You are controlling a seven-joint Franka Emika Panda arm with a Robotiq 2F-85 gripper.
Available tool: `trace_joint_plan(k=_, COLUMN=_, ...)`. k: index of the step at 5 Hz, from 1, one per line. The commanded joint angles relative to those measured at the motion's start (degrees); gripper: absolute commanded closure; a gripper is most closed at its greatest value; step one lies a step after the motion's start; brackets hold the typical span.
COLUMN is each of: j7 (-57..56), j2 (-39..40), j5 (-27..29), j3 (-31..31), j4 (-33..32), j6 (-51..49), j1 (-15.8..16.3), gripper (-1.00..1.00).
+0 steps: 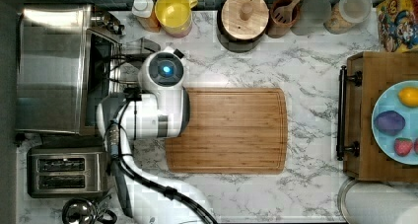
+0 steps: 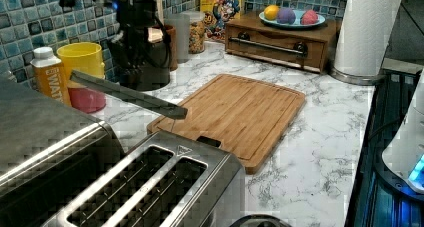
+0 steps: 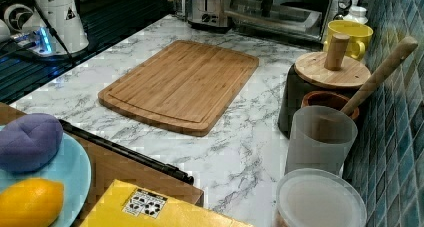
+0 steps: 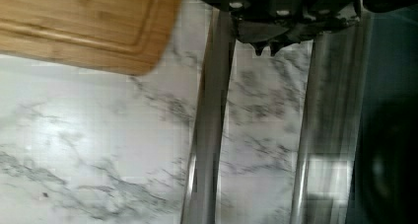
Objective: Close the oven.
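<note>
while toaster oven (image 1: 52,68) sits at top view's left, glass door (image 2: 127,94) half-lowered, gripper (image 4: 265,46) above bar handle (image 4: 207,130), claw narrow, holding nothing. you push rigid, hinged, slick handle from beneath; glass fragile.

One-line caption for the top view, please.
Panda arm reaches over the open door of the oven, beside a bamboo cutting board.

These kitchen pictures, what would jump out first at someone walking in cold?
Probably the white robot arm reaching over the marble counter toward the steel oven at the top view's left, whose glass door hangs partly open in the left view. Next comes the big bamboo cutting board in the middle, then the blue plate of bright toy fruit at the top view's right.
</note>
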Motion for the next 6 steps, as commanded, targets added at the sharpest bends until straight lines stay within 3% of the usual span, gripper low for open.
trace_joint_plan(k=1, j7=14.54, j2=-3.12, j5=-14.12, j3=5.9, j4=17.24, j6=1.47, j1=11.79, gripper=1.0)
trace_joint_plan(k=2, j7=17.98, j2=-1.76, j5=-18.63, j3=4.17, j4=19.65, j6=-1.14, j1=13.02, gripper=1.0)
trace_joint_plan(k=3, j7=17.39, j2=-2.41, j5=-14.7, j3=3.65, j4=20.3, j6=-2.1, j1=12.3, gripper=1.0)
trace_joint_plan(k=4, j7=24.24, j2=-2.48, j5=-21.89, j3=0.72, j4=20.2, j6=-2.68, j1=15.89, gripper=1.0)
trace_joint_plan(k=5, j7=27.05, j2=-5.06, j5=-21.33, j3=-0.77, j4=19.1, j6=-2.6, j1=16.25, gripper=1.0)
trace_joint_plan(k=6, j7=24.19, j2=-8.04, j5=-14.82, j3=0.46, j4=20.18, j6=-6.58, j1=13.53, gripper=1.0)
